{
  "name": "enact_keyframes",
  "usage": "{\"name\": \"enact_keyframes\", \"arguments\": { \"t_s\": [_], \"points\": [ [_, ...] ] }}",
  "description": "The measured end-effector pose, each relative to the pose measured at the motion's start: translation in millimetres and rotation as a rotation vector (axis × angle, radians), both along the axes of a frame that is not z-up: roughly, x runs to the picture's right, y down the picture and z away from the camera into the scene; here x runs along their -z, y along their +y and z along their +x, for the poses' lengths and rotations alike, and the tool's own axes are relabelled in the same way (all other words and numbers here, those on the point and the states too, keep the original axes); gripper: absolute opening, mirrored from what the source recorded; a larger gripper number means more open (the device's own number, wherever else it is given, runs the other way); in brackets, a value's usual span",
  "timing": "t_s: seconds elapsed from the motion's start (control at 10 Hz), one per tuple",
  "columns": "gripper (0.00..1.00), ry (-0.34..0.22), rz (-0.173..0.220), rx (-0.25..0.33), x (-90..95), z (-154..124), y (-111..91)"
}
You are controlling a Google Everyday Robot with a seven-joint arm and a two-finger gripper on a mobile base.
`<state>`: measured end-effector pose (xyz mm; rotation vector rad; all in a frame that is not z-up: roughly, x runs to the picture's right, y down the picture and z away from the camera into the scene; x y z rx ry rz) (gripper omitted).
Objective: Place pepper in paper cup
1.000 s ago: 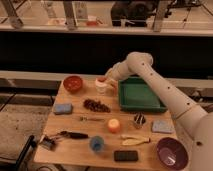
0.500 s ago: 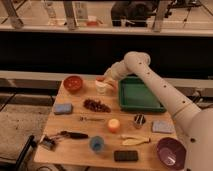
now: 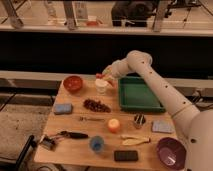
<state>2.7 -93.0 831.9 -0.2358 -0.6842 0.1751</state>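
Observation:
The white paper cup [image 3: 101, 87] stands upright at the back of the wooden table [image 3: 80, 150], between the red-brown bowl and the green tray. My gripper [image 3: 102, 76] reaches in from the right and hangs just above the cup's rim. A small red piece, the pepper [image 3: 99, 75], shows at the fingertips right over the cup's mouth. The gripper appears shut on it. Most of the pepper is hidden by the fingers.
A red-brown bowl [image 3: 73, 83] stands left of the cup and a green tray [image 3: 136, 94] right of it. Dark grapes [image 3: 96, 105], a blue sponge [image 3: 63, 108], an orange fruit [image 3: 114, 125], a blue cup [image 3: 96, 144] and a purple bowl [image 3: 171, 151] lie nearer.
The gripper has lifted slightly and stays over the cup with the red piece at its tip. The cup has not moved.

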Motion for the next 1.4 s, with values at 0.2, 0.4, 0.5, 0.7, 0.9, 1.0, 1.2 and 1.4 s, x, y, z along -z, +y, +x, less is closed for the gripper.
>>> {"name": "enact_keyframes", "arguments": {
  "t_s": [0.2, 0.4, 0.5, 0.7, 0.9, 1.0, 1.2, 1.4],
  "points": [
    [0.00, -0.049, 0.023, -0.021, -2.7, -6.9, -11.0],
    [0.00, -0.074, 0.045, -0.031, -6.0, -10.7, -19.4],
    [0.00, -0.087, 0.060, -0.030, -8.9, -16.3, -23.0],
    [0.00, -0.104, 0.074, -0.028, -14.8, -26.1, -25.4],
    [0.00, -0.123, 0.082, -0.022, -21.6, -36.5, -27.2],
    [0.00, -0.131, 0.083, -0.019, -24.0, -42.7, -27.2],
    [0.00, -0.159, 0.078, -0.015, -27.9, -56.3, -24.9],
    [0.00, -0.170, 0.072, -0.017, -31.0, -58.1, -21.6]
  ]
}}
